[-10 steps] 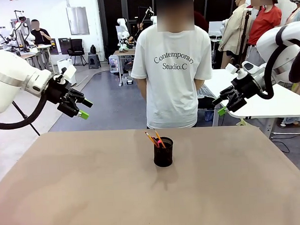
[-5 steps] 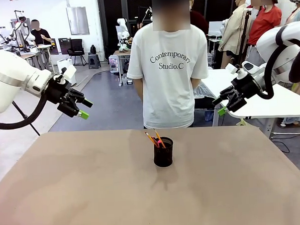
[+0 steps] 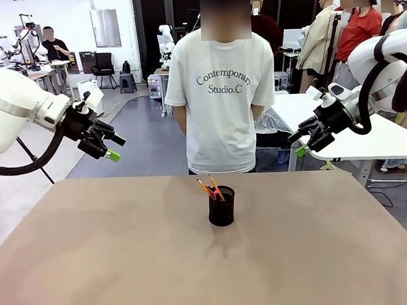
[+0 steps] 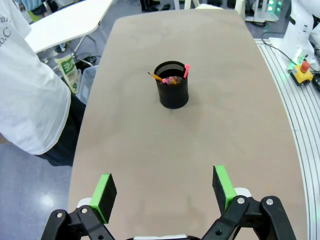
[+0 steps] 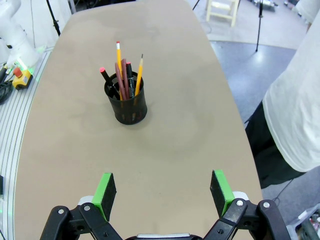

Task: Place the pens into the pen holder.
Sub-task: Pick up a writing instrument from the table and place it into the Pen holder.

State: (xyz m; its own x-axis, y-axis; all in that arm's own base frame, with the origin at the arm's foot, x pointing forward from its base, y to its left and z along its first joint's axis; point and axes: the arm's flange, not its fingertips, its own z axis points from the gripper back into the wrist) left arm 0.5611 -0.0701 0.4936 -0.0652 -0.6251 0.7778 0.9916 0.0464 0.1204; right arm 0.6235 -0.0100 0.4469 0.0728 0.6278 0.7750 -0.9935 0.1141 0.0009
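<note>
Black mesh, the holder (image 3: 221,206) stood mid-table (image 3: 93,265) with the pens (image 5: 124,77) upright inside, tips leaning slightly. Both the left jaws (image 3: 109,147) and the right jaws (image 3: 299,143) hung wide open and empty, well apart from it, about equally far to either side.

The pen holder (image 5: 127,102) hides the lower ends of the pens (image 5: 125,75).

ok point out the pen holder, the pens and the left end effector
pen holder (image 5: 131,110), right wrist view, mesh wall
pens (image 5: 123,75), right wrist view, shafts above the rim
left end effector (image 3: 115,147), front view, between the fingertips
</note>
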